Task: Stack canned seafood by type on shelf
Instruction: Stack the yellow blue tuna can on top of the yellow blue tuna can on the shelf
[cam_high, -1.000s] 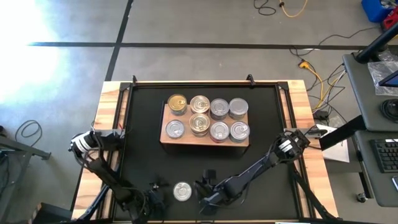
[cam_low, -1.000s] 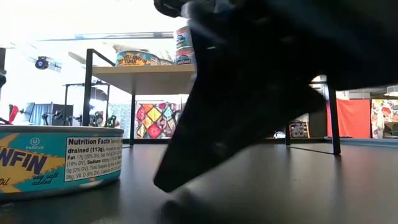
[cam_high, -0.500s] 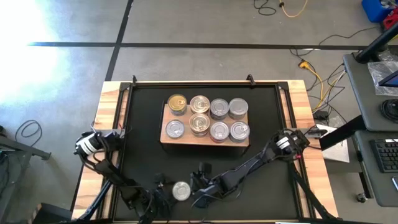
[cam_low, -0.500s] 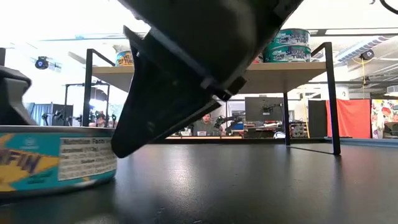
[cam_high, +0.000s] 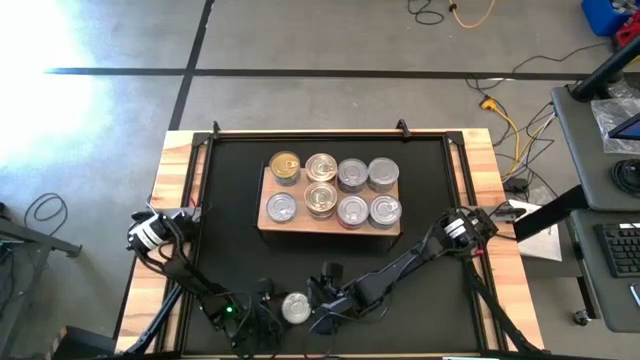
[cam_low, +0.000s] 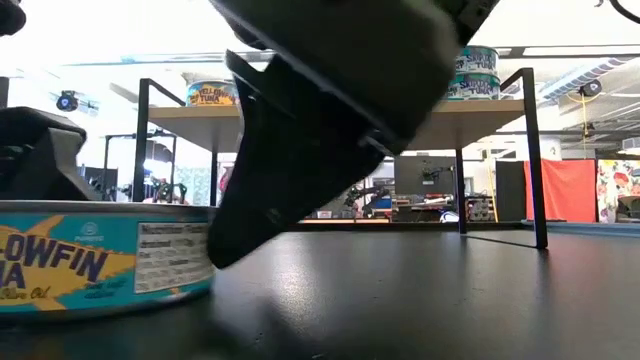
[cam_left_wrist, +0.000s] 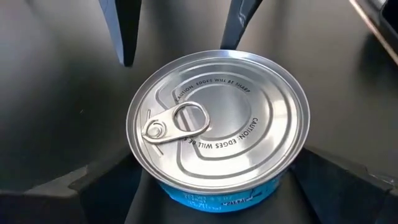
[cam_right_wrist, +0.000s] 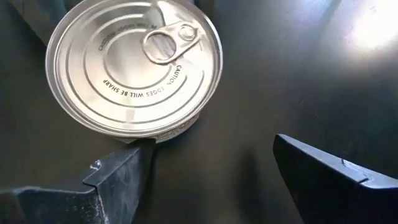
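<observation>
On the shelf (cam_high: 330, 228), eight tins (cam_high: 321, 168) stand in two rows. One loose tin (cam_high: 294, 307) remains on the surface. The left hand (cam_high: 262, 305) brackets it, spread; the right hand (cam_high: 322, 305), spread, stands beside.

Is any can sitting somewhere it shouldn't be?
Yes. One tuna can sits alone on the black mat, off the shelf where eight cans stand. The left end effector and right end effector flank it.
</observation>
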